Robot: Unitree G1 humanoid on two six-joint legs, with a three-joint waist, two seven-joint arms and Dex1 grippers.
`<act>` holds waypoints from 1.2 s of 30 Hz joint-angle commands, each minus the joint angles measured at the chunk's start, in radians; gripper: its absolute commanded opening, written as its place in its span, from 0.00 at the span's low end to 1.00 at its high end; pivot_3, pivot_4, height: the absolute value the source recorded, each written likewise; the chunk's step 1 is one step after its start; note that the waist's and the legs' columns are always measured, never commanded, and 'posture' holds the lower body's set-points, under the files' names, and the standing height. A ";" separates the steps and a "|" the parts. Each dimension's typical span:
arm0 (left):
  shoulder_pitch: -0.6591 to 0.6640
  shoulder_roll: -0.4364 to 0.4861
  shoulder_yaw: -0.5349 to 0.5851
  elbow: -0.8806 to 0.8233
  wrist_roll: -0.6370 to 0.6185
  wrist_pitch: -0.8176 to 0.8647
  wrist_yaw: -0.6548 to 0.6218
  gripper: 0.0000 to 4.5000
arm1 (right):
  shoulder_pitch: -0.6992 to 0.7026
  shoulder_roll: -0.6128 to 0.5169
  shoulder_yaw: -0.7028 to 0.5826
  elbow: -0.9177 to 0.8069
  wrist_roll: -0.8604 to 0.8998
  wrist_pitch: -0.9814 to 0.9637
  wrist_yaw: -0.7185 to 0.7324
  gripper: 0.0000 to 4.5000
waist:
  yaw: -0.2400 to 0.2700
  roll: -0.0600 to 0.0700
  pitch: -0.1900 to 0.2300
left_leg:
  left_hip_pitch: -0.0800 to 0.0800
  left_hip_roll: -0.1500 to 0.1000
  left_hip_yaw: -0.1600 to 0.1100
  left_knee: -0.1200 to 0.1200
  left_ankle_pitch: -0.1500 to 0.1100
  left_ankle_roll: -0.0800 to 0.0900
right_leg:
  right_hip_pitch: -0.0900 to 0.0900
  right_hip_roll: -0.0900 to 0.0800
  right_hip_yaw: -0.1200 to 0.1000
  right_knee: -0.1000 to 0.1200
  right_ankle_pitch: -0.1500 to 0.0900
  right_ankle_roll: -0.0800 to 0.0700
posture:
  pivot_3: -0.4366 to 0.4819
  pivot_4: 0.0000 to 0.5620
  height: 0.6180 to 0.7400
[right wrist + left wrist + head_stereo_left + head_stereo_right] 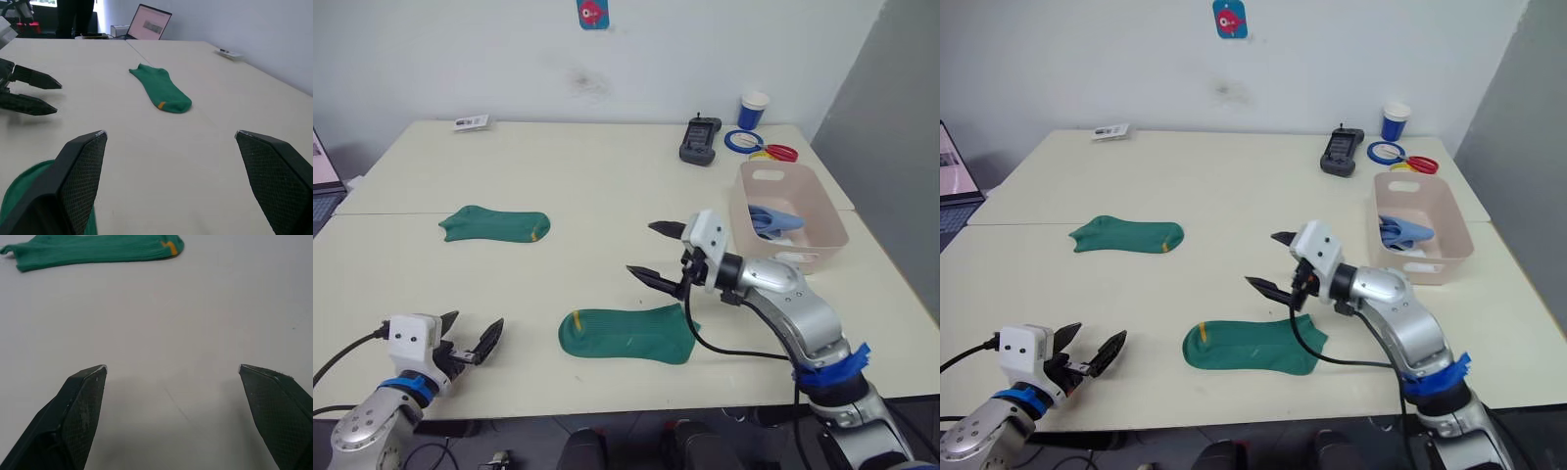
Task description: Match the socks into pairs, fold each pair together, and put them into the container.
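two dark green socks remain on the table [607, 196], well apart: the near green sock [628, 335] lies flat at the front edge, and the far green sock [495, 224] lies toward the robot's left. the container [790, 217] stands at the right side of the table and already holds a light blue sock bundle [771, 220]. the right gripper [666, 257] hovers high above the table, just past the far side of the near green sock, with its fingers spread wide, holding nothing. the left gripper [470, 339] rests low at the front left corner, also spread and empty. risk: the socks lie flat and thin, so a descent that stops short is likely to close on air, while a pinch near one end may drag or bunch the fabric, leaving the pair misaligned for folding.
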 commanded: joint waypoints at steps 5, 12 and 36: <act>-0.199 0.076 -0.078 0.015 0.085 0.037 0.060 1.00 | 0.015 -0.011 -0.013 -0.022 -0.009 0.000 -0.006 1.00 | 0.002 0.000 0.000 | 0.001 -0.002 0.001 0.001 0.000 0.000 | 0.001 -0.004 0.000 0.000 0.001 0.002 | 0.48 0.27 1.00; -0.611 0.138 -0.257 0.387 0.217 0.029 0.038 1.00 | 0.023 -0.030 -0.030 -0.043 -0.022 0.022 -0.032 1.00 | -0.001 0.000 0.000 | 0.000 -0.004 0.001 0.000 0.000 0.000 | 0.001 0.002 0.000 -0.001 0.002 0.003 | 0.48 0.27 1.00; -1.141 0.047 -0.369 1.190 0.329 -0.142 0.039 0.20 | 0.078 -0.070 -0.052 -0.151 -0.020 0.096 -0.104 1.00 | -0.004 0.000 0.000 | 0.000 -0.003 0.001 0.001 0.000 0.000 | 0.000 0.004 -0.001 0.003 0.002 0.004 | 0.48 0.27 1.00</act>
